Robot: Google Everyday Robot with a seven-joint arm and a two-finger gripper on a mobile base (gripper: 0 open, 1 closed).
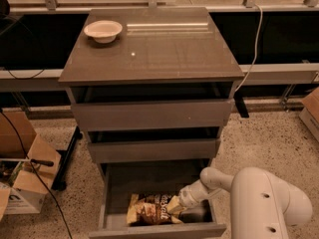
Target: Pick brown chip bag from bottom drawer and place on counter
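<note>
The brown chip bag (149, 209) lies crinkled on the floor of the open bottom drawer (124, 183), near its front edge. My white arm reaches down into the drawer from the right, and the gripper (177, 204) is at the bag's right end, touching it. The counter (164, 49) is the glossy grey-brown top of the cabinet, above the two shallower drawers.
A white bowl (103, 30) sits on the counter's far left corner. Open cardboard boxes (22, 178) stand on the floor at the left, with a dark stand leg beside the cabinet. A cable hangs down at the right behind the counter.
</note>
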